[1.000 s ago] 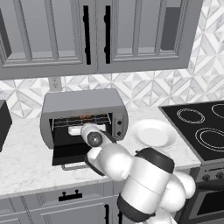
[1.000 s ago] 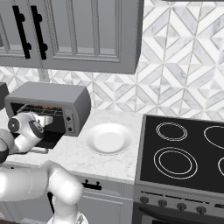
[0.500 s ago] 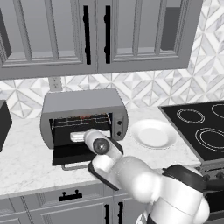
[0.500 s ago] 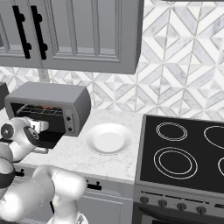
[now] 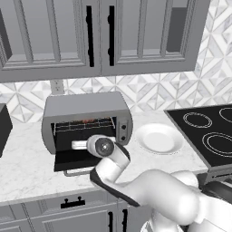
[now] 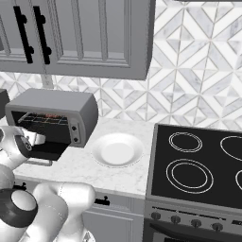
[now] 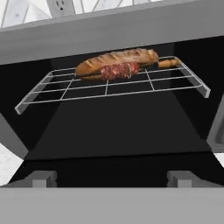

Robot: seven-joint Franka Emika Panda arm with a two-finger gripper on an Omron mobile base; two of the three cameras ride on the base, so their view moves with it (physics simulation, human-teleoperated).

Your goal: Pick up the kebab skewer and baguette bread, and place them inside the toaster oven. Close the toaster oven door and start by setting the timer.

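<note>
Nearest, the gripper (image 5: 79, 145) sits low in front of the open toaster oven (image 5: 86, 108), just above the toaster oven door (image 5: 68, 161), which hangs folded down over the desk (image 5: 27, 176). In the left base view the hand points into the opening; the wrist hides its fingers there, but the hand view shows both tips, wide apart. Nothing appears to be carried.

Further in, on the wire rack (image 7: 109, 87), the baguette bread (image 7: 116, 59) lies toward the back, with the kebab skewer (image 7: 131, 69) just in front of it and touching it, its stick end poking out to the right. So the loading seems done: both foods are inside. What is left, by my judgement, is to swing the door up shut and then turn the timer knob on the side panel (image 5: 122, 129).

Compared with half a second ago, the arm has dropped and pulled back a little from the opening, its elbow now lower in both base views, while the foods and the door lie as before.

Beyond, to the right, an empty white plate (image 5: 158, 138) rests on the desk beside the stove (image 5: 204, 136).
</note>
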